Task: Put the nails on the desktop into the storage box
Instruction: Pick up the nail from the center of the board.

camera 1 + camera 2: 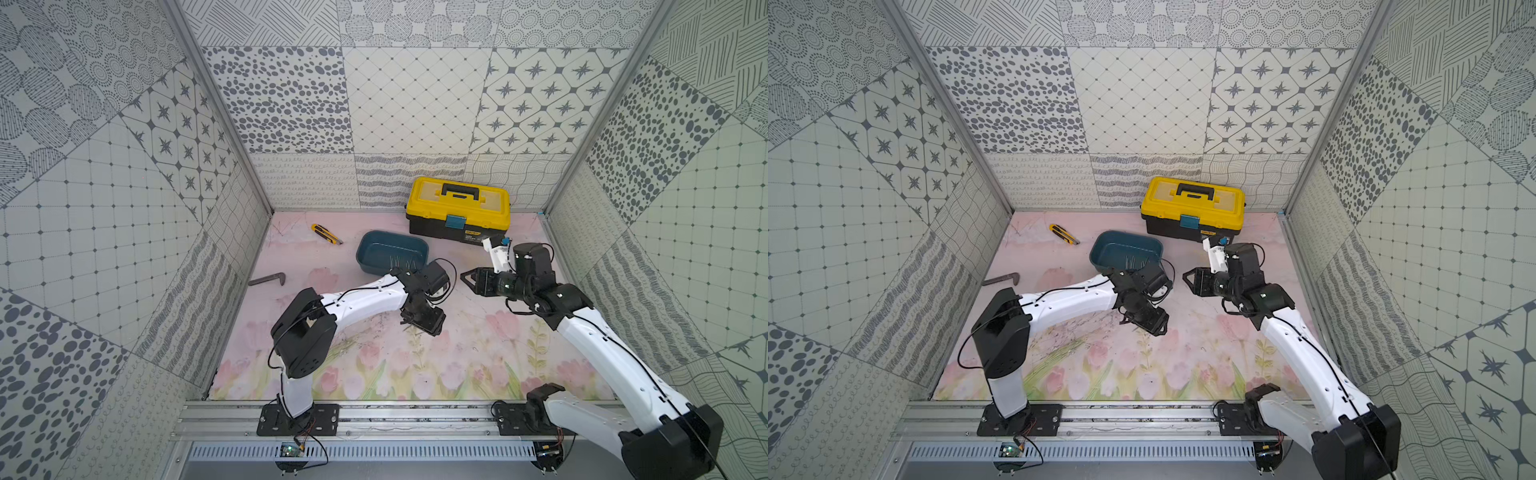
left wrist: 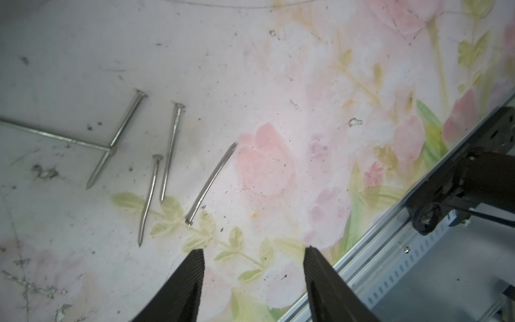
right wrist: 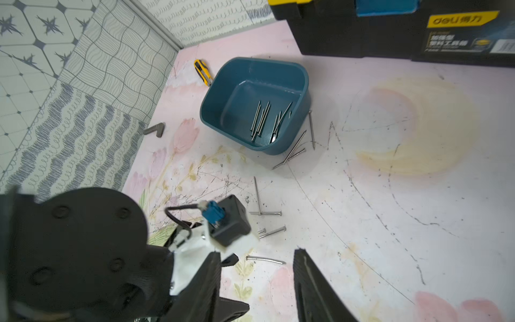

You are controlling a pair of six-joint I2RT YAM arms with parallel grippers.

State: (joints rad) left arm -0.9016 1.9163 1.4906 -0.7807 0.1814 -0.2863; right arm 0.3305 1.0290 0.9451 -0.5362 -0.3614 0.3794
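The teal storage box (image 1: pixel 376 247) (image 1: pixel 1117 249) stands on the flowered desktop (image 1: pixel 457 353) and holds several nails (image 3: pixel 262 120). More nails lie outside, against its wall (image 3: pixel 295 149). In the left wrist view several nails (image 2: pixel 172 145) and a bent nail (image 2: pixel 211 181) lie on the desktop ahead of my left gripper (image 2: pixel 253 249), which is open and empty. It hovers low over them (image 1: pixel 419 326). My right gripper (image 3: pixel 256 252) (image 1: pixel 463 280) is open too, holding nothing, to the right of the box and pointing left. The bent nail (image 3: pixel 266 260) lies beyond its fingertips.
A yellow-and-black toolbox (image 1: pixel 457 208) stands at the back behind the storage box. A yellow utility knife (image 1: pixel 326 233) lies at the back left, and a dark L-shaped bar (image 1: pixel 268 279) near the left wall. The metal rail (image 1: pixel 415 415) runs along the front edge.
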